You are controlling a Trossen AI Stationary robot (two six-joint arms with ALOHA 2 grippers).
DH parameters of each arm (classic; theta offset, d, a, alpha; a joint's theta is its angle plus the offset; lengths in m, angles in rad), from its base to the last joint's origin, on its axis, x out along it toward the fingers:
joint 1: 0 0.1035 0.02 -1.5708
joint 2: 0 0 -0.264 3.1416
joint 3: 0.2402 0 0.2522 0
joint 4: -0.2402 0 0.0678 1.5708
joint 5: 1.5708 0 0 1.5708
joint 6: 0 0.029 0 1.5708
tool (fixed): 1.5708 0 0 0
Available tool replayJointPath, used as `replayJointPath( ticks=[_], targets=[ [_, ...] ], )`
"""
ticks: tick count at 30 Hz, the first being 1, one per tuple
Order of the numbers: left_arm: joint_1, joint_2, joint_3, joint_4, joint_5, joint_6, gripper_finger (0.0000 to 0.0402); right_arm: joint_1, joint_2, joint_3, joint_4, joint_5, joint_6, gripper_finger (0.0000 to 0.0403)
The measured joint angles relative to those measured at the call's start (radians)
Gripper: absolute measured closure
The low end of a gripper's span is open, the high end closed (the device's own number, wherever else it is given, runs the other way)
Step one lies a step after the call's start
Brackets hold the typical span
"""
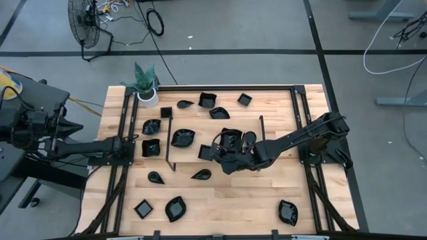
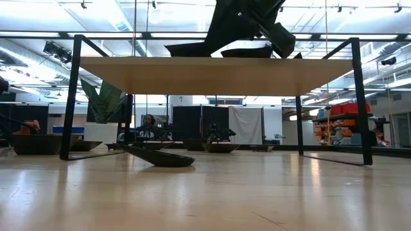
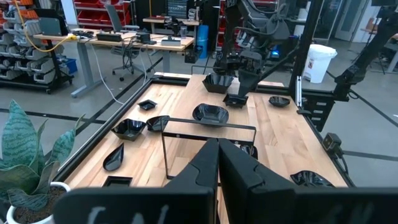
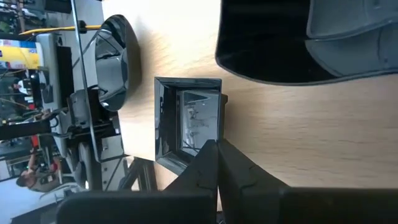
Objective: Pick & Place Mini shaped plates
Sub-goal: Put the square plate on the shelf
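At frame centre in the high view, the right gripper (image 1: 212, 152) is pinched shut on the rim of a square plate (image 4: 186, 121); the left gripper (image 1: 137, 147), closed and empty, waits at left. Pick step looks underway; next calls for lifting clear without slipping and carrying the plate to its spot.

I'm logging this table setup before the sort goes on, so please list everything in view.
mini shaped plates: about fifteen, glossy black, square, teardrop and leaf shapes, scattered over the table
wire frame: one, thin black, standing at the table's middle
plant: one, green in a white pot, far left corner
table: one, pale wood
fan: one, black, on the floor beyond the table
left gripper: one, dark, shut, waiting at the left edge, holding nothing
right gripper: one, dark, shut, at the rim of a square dish near the middle; cannot tell if it grips it
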Motion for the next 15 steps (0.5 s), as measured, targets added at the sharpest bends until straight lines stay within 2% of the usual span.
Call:
replayJointPath(
  ticks=[7,15],
  targets=[
    [0.000,0.000,0.000,0.000,0.000,0.000,0.0383,0.000,0.000,0.000,0.001,0.000,-0.003,0.0390],
    [0.000,0.000,0.000,0.000,0.000,0.000,0.0383,0.000,0.000,0.000,0.000,0.000,-0.012,0.0351]
  ],
)
